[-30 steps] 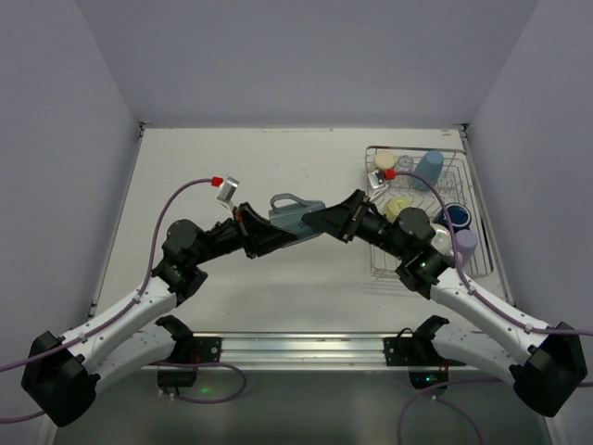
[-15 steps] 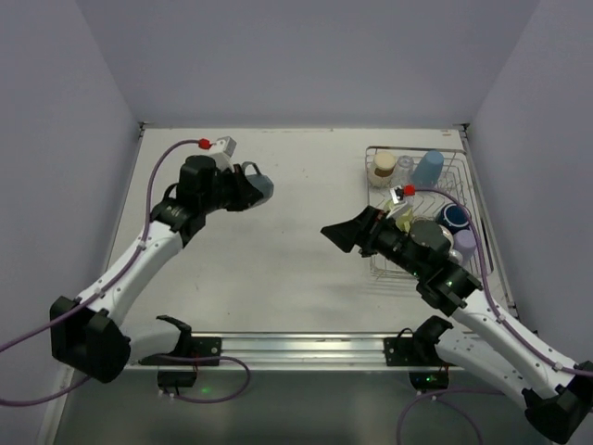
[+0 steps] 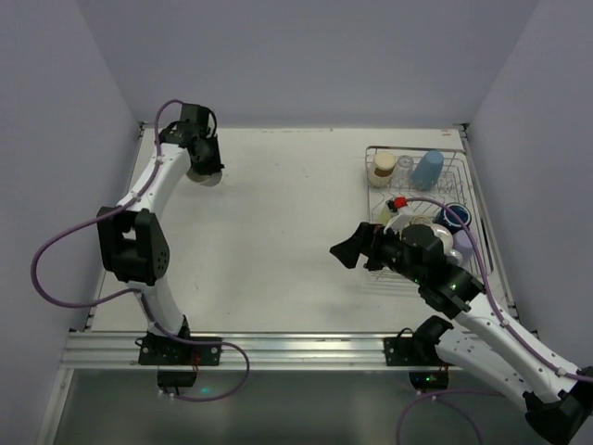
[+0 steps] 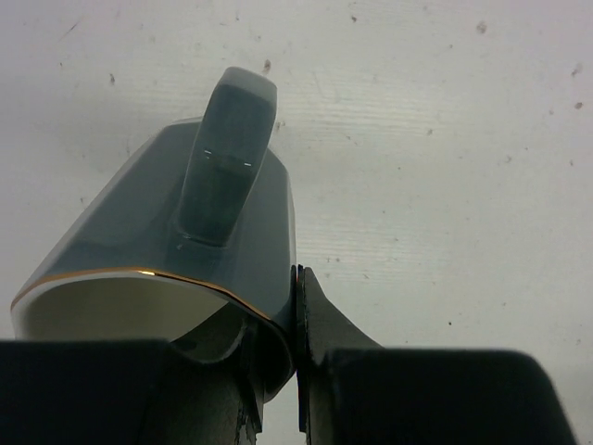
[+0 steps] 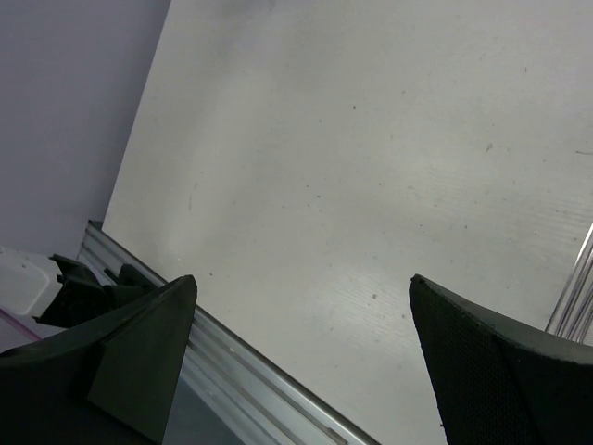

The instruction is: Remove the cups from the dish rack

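Observation:
My left gripper is at the table's far left corner, shut on the wall of a grey-blue mug with a gold rim. One finger is inside it and one outside, and its handle faces sideways well above the table. My right gripper is open and empty, left of the silver wire dish rack. The rack holds a beige cup, a clear glass, a light blue tumbler, a navy cup, a lavender cup and a cream cup. My right arm partly hides others.
The white table is walled in at the back and both sides. A metal rail runs along its near edge and shows below my right fingers in the right wrist view. Rack wire edges that view.
The two grippers met at the mug mid-table. My left arm then swung it to the far left corner, while my right gripper let go and drew back toward the rack.

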`<action>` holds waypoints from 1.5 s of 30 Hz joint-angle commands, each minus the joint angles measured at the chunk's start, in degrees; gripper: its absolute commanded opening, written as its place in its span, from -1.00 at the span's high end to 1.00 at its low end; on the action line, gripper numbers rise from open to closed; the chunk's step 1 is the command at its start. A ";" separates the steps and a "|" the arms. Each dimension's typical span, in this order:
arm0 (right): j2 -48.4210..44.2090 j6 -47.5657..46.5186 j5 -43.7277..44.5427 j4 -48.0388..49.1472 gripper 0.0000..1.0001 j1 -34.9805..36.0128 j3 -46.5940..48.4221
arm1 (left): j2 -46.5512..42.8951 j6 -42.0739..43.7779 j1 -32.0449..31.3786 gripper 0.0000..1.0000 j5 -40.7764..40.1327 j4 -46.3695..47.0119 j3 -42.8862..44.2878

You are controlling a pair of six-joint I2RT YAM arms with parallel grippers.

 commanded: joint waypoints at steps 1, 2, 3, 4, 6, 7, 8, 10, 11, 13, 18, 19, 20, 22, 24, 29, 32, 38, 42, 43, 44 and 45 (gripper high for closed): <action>-0.50 -2.50 0.72 -2.83 -0.98 0.24 0.51 | 3.58 3.89 1.85 1.00 0.27 -6.91 8.25; -0.50 -2.67 0.80 -3.26 -0.98 0.24 0.77 | 6.11 4.06 2.20 1.00 0.27 -7.79 9.13; -0.59 -2.85 0.89 -3.88 -0.98 0.15 1.12 | 7.35 4.33 3.08 1.00 0.27 -9.54 11.05; -0.68 -3.11 1.07 -4.06 -0.98 0.15 1.21 | 8.41 4.59 3.43 1.00 -0.16 -10.16 11.94; -1.03 -3.20 0.98 -4.41 -0.98 0.24 1.39 | 11.14 4.94 4.40 1.00 -0.96 -11.13 13.78; -1.38 -3.20 0.98 -4.41 -0.98 0.15 1.39 | 11.75 5.03 4.75 1.00 -0.96 -11.40 14.23; -1.47 -3.20 0.89 -4.41 -0.98 0.24 1.39 | 13.07 5.12 4.93 1.00 -0.96 -11.57 14.76; -1.65 -3.29 0.80 -4.67 -0.98 0.24 1.48 | 14.39 5.21 5.54 1.00 -1.14 -12.10 16.16; -1.56 -3.38 0.89 -4.85 -0.98 0.24 1.57 | 15.44 5.21 5.72 1.00 -1.05 -12.28 16.52; -1.56 -3.47 1.16 -5.20 -0.98 0.15 1.74 | 16.41 5.21 5.98 1.00 -1.22 -12.37 17.05; -0.77 -3.29 1.86 -4.94 -0.98 0.15 2.27 | 17.39 4.94 5.98 0.44 -1.66 -11.41 16.70; -0.51 -3.29 2.03 -5.20 -0.98 0.24 2.53 | 16.95 4.94 5.98 0.33 -1.92 -11.05 16.52; -0.33 -3.29 2.21 -5.46 -0.98 0.15 2.88 | 16.77 4.86 5.98 0.22 -2.27 -10.79 16.26; -0.59 -3.38 3.34 -6.25 -0.98 0.24 3.76 | 16.16 4.77 5.98 -0.15 -2.80 -10.09 15.99; -1.38 -3.64 5.10 -7.91 -0.98 0.15 5.25 | 14.49 4.51 5.98 -0.42 -3.07 -8.95 15.29; -3.23 -4.08 13.17 -13.80 -0.83 0.15 8.86 | 9.75 3.63 5.98 -0.76 -1.40 -6.39 14.76; -4.20 -3.03 22.11 -18.99 -0.65 -0.02 10.62 | 4.83 1.79 5.81 -0.85 2.62 -3.41 12.93; -4.98 0.57 33.76 -30.33 -0.71 -5.19 12.55 | -12.82 -1.38 1.78 -0.90 9.58 8.71 2.93; -6.39 -0.21 34.90 -33.59 -0.98 -13.19 12.91 | -27.58 -3.84 -6.29 -0.92 14.50 20.12 -11.66; -6.57 -1.08 35.43 -33.59 -0.98 -14.69 12.73 | -33.62 -4.54 -7.45 -0.93 17.38 22.07 -15.26; -6.48 -1.44 35.43 -33.50 -0.98 -16.88 12.64 | -36.29 -5.33 -8.33 -0.93 19.24 23.91 -22.43; -5.79 -2.05 35.43 -33.59 -0.98 -17.77 12.73 | -39.01 -6.47 -9.12 -0.94 21.43 27.15 -25.55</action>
